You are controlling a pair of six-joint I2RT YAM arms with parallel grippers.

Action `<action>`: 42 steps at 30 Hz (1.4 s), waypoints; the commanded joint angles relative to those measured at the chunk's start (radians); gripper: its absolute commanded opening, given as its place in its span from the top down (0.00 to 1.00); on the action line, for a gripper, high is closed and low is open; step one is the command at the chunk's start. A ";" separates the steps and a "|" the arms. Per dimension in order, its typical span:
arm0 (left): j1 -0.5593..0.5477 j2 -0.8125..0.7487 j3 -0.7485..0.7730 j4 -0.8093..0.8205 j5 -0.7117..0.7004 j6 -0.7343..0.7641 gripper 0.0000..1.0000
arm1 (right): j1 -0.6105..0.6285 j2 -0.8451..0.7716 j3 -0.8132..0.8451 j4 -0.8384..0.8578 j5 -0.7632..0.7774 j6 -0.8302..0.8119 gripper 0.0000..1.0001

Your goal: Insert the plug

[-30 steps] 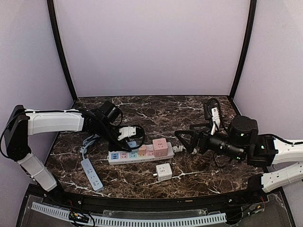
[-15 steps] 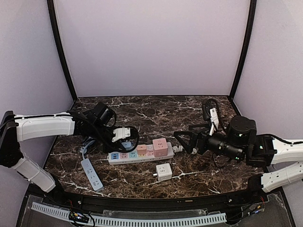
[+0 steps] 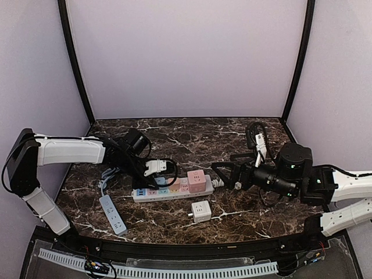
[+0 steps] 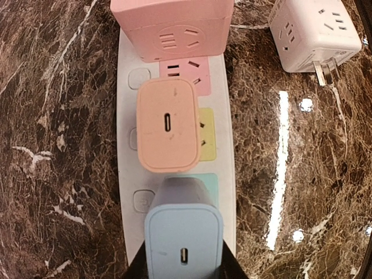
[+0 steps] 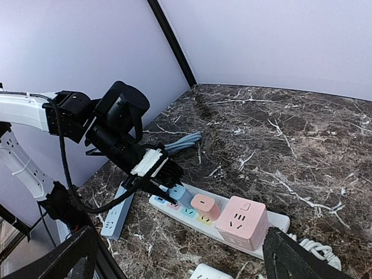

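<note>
Pinching the blue plug (image 4: 183, 238) by its 2 flanks, the left gripper (image 4: 183, 270) has its dark fingers (image 4: 137, 272) pressed against the plug body. The plug stands between them with its port face toward the wrist camera. Directly beneath the fingertips lies the white power strip (image 4: 125, 116), and the plug covers most of the mint socket (image 4: 210, 183) there.

As I judge it, the task is at its last stage. The plug is picked up and lined up over a free socket, so what is left is the push home and the release. Whether the pins are already partly in cannot be told, because the plug's body hides them.

Ahead of the fingertips along the strip sit 1 orange charger (image 4: 167, 125) and then 1 pink cube (image 4: 172, 26), both seated on the strip. Off to the right of the fingers, a white cube adapter (image 4: 317, 32) lies loose on the marble with its pins showing.

The left arm reaches rightward from its base with the forearm low and the wrist bent down, so the fingers meet the strip from above. Further right, the right gripper (image 3: 221, 174) hovers with its fingers spread wide and nothing between them. It points nearly level, high above the strip's cord end, with the forearm stretched level over the marble.
</note>
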 commanded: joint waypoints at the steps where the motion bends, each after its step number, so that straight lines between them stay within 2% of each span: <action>1: 0.000 0.009 0.025 -0.020 0.020 0.016 0.99 | 0.006 0.009 -0.008 0.029 -0.007 -0.011 0.01; 15: 0.001 0.025 0.044 -0.047 0.020 0.025 0.99 | 0.006 0.019 -0.004 0.031 -0.014 -0.012 0.01; 35: 0.000 0.134 0.129 -0.143 -0.049 0.007 0.99 | 0.007 0.025 -0.003 0.031 -0.018 -0.014 0.01; 42: -0.006 0.154 0.125 -0.146 -0.134 -0.015 0.99 | 0.009 0.023 -0.003 0.032 -0.018 -0.014 0.01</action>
